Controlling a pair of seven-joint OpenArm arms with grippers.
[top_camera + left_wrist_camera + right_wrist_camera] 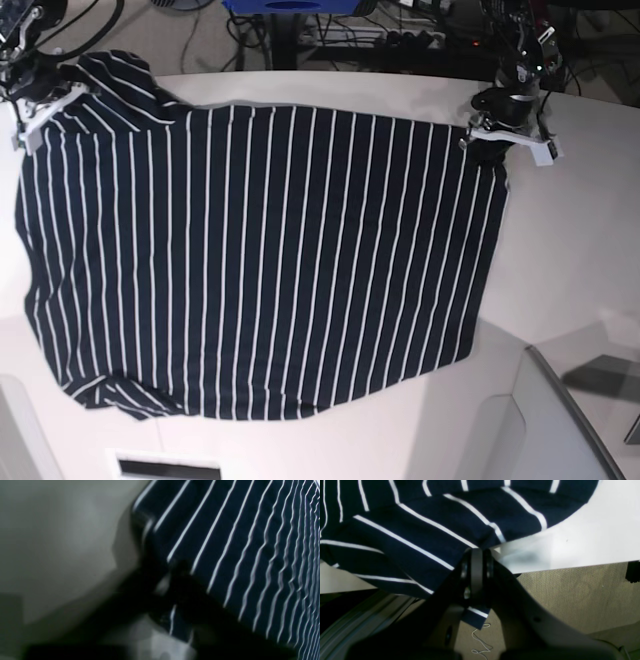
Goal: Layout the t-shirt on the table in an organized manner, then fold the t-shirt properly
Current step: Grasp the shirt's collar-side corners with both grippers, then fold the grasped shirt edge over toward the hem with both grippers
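shirt (260, 260) spread across table (570, 250) | left gripper (505, 135) closing on far-edge corner | right gripper (477, 555) pinching opposite corner | risk: uneven pull skews cloth or slips a corner free

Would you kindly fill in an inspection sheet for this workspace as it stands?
Surface: white table, curved edge, bare on the base view's right.
Job's things: striped t-shirt spread nearly flat, one sleeve bunched at the far corner on that view's left.
Clutter: nothing seen on the table.
Grippers: right pincer shut on the t-shirt edge at the table's rim; left pincer closing at the opposite far corner, its wrist view blurred.
Cables: tangled leads behind the table.
Surroundings: blue object beyond the far edge; woven flooring below.
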